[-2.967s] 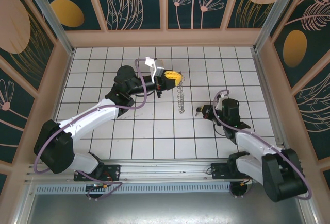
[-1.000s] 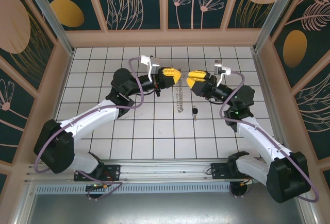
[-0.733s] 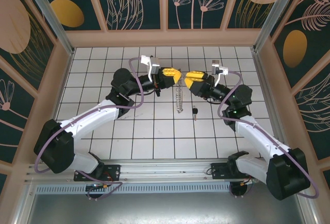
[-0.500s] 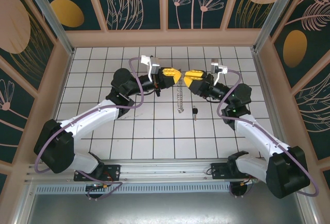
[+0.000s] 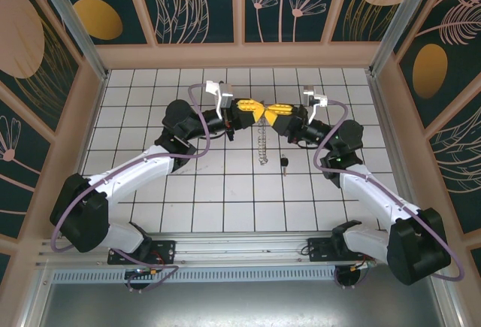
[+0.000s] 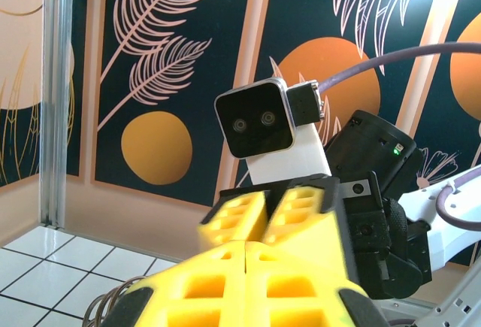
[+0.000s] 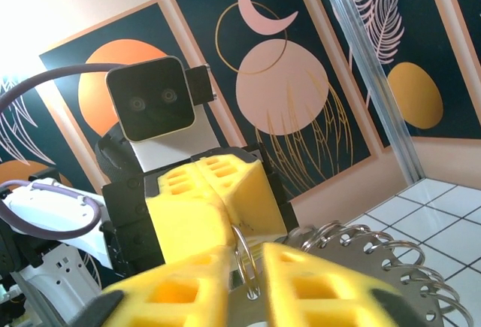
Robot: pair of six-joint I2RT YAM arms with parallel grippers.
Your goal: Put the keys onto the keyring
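Keyring [image 5: 262,145] hangs as a thin chain-like strand from the spot where both grippers meet, over the middle-back of the white tiled table [image 5: 225,199]. Cannot tell whether its lower end rests on the tiles or clears them.

Left arm [image 5: 143,165] reaches in from the left and right arm [image 5: 368,192] from the right, with purple cables [image 5: 197,143] looping along both.

Left gripper [image 5: 259,110] has its yellow fingers pressed flat together with no gap. It has hold of the top of the keyring. In the left wrist view, small rings [image 6: 105,308] bunch just under its fingers.

Right gripper [image 5: 269,115] sits tip to tip with the left gripper, touching or very nearly. In the right wrist view its jaws are drawn in to a narrow slit. One thin wire ring [image 7: 245,263] stands upright in that slit. Cannot tell if the pads actually pinch it. More of the keyring fans out to the right of the slit, just beside the fingers.

Key [image 5: 285,163] lies flat on a tile just right of the strand's lower end, apart from it. It is well below both grippers. Its black head points to the back and its blade to the near edge.
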